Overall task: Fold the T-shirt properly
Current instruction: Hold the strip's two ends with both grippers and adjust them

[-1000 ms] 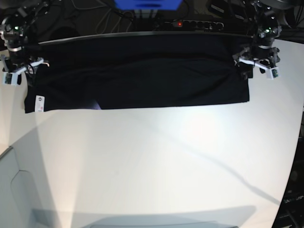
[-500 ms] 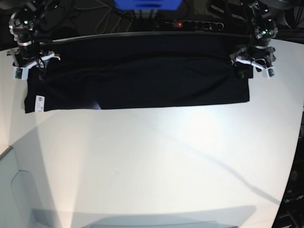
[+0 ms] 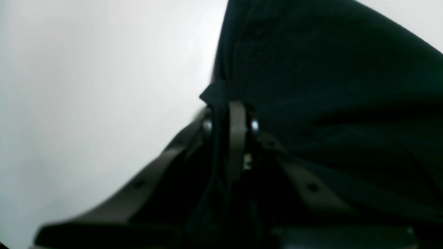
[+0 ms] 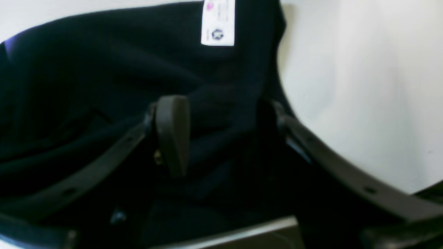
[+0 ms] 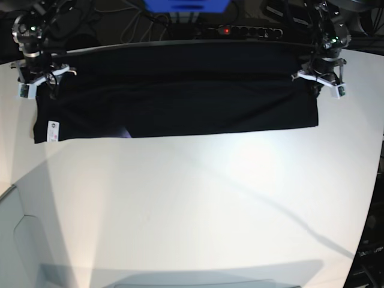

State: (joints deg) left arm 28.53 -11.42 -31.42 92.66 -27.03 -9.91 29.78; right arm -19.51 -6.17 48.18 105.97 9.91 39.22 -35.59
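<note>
The black T-shirt (image 5: 180, 96) lies as a wide flat band across the far part of the white table (image 5: 192, 210). Its white tag (image 5: 51, 130) is at the near left corner, with a bit of purple print (image 5: 123, 133) at the near edge. My left gripper (image 5: 317, 84) is at the shirt's right end. In the left wrist view it (image 3: 228, 114) is shut on a fold of the black cloth (image 3: 328, 86). My right gripper (image 5: 41, 81) is at the shirt's left end. In the right wrist view it (image 4: 225, 117) is open, jaws apart around bunched cloth (image 4: 86, 69), below the tag (image 4: 218, 24).
A power strip (image 5: 240, 30) with a red light and cables lie behind the table's far edge, beside a blue object (image 5: 186, 5). The table's curved right edge (image 5: 379, 180) drops off to dark floor. A pale grey panel (image 5: 18, 240) sits at the near left.
My right arm moved inward onto the shirt's far left corner. My left gripper shifted slightly outward, and the shirt's right edge moved a little outward with it.
</note>
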